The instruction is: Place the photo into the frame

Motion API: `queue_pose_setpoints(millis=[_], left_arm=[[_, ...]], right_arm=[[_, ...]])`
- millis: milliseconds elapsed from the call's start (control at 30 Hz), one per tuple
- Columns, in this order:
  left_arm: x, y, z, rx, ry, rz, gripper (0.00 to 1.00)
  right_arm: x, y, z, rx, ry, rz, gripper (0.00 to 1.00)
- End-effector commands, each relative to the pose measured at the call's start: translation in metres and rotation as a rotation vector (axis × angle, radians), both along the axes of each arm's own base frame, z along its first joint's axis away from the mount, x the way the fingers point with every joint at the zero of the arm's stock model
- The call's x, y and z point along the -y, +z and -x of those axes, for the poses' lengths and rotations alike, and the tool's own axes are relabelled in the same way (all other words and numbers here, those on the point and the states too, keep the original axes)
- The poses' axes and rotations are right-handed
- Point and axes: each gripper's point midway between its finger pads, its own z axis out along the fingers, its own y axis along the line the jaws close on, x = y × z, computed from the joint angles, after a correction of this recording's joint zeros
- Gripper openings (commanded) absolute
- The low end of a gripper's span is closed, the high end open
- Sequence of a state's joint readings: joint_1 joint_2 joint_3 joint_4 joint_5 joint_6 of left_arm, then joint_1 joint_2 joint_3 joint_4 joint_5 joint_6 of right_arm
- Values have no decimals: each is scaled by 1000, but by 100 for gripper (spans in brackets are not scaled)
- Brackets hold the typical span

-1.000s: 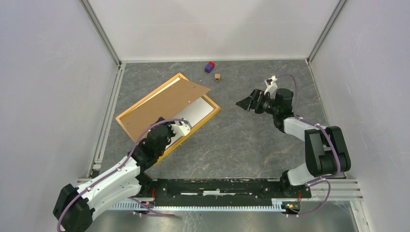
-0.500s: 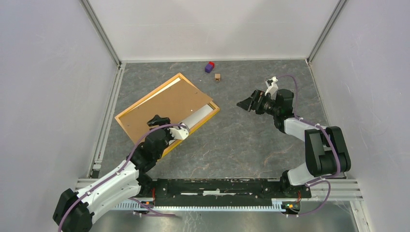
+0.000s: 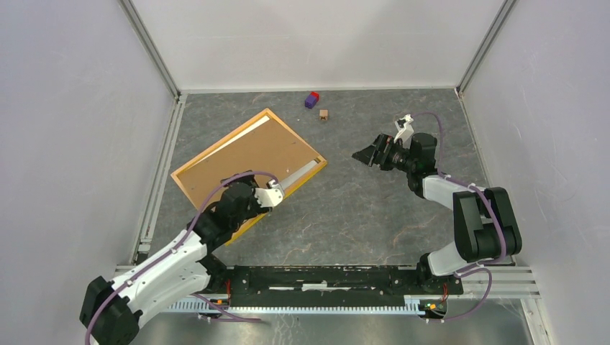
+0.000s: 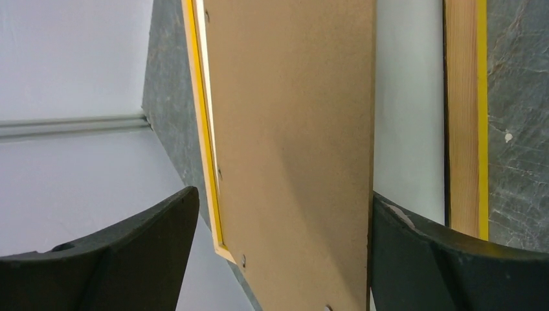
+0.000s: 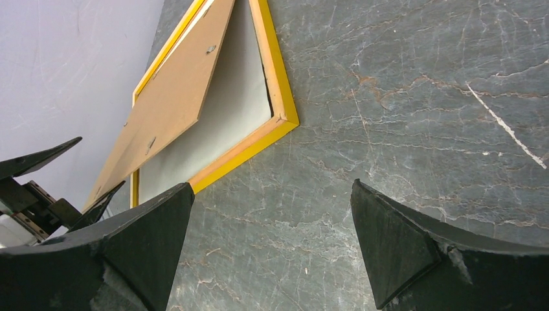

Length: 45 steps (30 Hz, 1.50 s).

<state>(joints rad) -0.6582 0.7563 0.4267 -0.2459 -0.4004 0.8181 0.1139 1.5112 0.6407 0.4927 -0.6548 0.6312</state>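
**Status: photo laid in frame, backing board not seated**

Progress. The frame [image 4: 463, 116] lies flat on the table [image 3: 374, 215], left of centre, back side up. The photo [image 4: 408, 110] rests inside it, plain white back upward; only a strip shows along each long side. A brown backing board [image 4: 291, 129] covers the rest, lying slightly askew. In the right wrist view its free edge appears raised off the photo. By this evidence the placing of the photo is done or nearly done. Squaring and seating the board is judged to be left.

Grippers. The left gripper [image 4: 283, 194] hangs over the near end of the frame, jaws spread wide and holding nothing. Contact with the board cannot be determined. The right gripper [image 5: 272, 186] is likewise wide open and empty, well apart from the frame.
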Motion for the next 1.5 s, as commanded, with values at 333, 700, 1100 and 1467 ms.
queue_pose_setpoints(millis=[333,700,1100,1467], left_arm=[[-9,7,-25,44,231,54,100],[-9,-23,-42,-46,464,43,99],[-30,-43,-33,-113,545,-146,100],[12,-61,-16,-410,430,-16,100]], right_arm=[[1,1,-3,29,9,4,98],[2,-5,-4,18,12,14,98],[1,-11,-5,0,15,15,98],[2,-10,-5,2,14,16,98]])
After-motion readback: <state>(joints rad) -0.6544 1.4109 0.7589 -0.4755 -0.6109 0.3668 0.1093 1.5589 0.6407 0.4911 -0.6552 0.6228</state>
